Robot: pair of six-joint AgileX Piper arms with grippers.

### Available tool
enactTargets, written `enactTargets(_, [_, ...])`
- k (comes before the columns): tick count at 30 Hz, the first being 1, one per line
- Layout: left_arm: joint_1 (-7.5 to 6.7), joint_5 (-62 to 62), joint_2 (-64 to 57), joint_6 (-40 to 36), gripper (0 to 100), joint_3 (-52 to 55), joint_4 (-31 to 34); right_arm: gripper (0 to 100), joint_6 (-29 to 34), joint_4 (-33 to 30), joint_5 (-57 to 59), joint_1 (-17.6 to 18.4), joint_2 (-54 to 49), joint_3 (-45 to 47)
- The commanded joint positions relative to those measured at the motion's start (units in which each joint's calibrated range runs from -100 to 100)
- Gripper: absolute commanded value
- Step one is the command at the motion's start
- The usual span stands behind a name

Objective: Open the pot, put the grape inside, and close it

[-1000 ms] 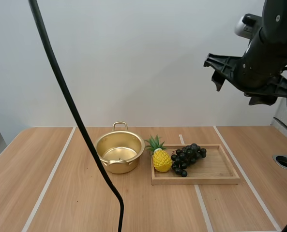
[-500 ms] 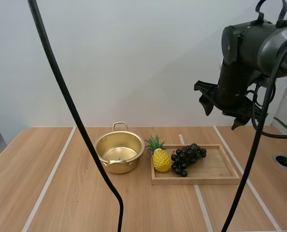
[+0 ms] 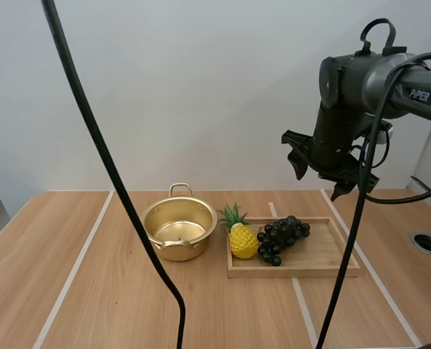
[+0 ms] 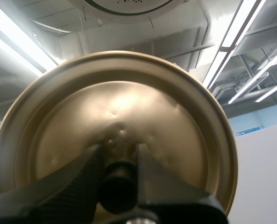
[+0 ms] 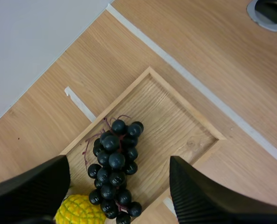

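Observation:
The gold pot point(image 3: 179, 230) stands uncovered on the table, left of a wooden tray point(image 3: 325, 256). A bunch of dark grapes point(image 3: 282, 235) lies in the tray's left half. My right gripper point(image 3: 320, 177) hangs open high above the tray. In the right wrist view its fingers point(image 5: 33, 186) stand wide apart over the grapes point(image 5: 114, 169) and the tray point(image 5: 175, 123). In the left wrist view my left gripper point(image 4: 118, 179) is shut on the black knob of the gold lid point(image 4: 119, 116), held up toward the ceiling.
A yellow toy pineapple point(image 3: 241, 238) leans at the tray's left end, touching the grapes; it is also beside them as the pineapple point(image 5: 80, 212) in the right wrist view. A round metal hole point(image 3: 427, 243) sits in the table at the far right.
My right arm has swung down and to the left, from the upper right to a spot above the tray. Pot, grapes and tray have not moved.

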Motion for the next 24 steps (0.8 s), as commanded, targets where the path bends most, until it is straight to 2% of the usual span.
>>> enactTargets(1, [0.12,-2.5,-0.2,-0.6,0,-0.2,0.6,100,0.2,3.1,1.6,-0.2,2.5,0.1])
enactTargets(8, [0.12,-2.5,-0.2,-0.6,0,-0.2,0.6,100,1.6,5.5,3.3,-0.2,10.9,0.1])
enactTargets(18, [0.12,-2.5,-0.2,-0.6,0,-0.2,0.6,100,10.2,0.3,3.2,3.8,15.9,0.1])
enactTargets(24, [0.12,-2.5,-0.2,-0.6,0,-0.2,0.6,100,11.9,0.8,-0.1,4.3,19.4,-0.1])
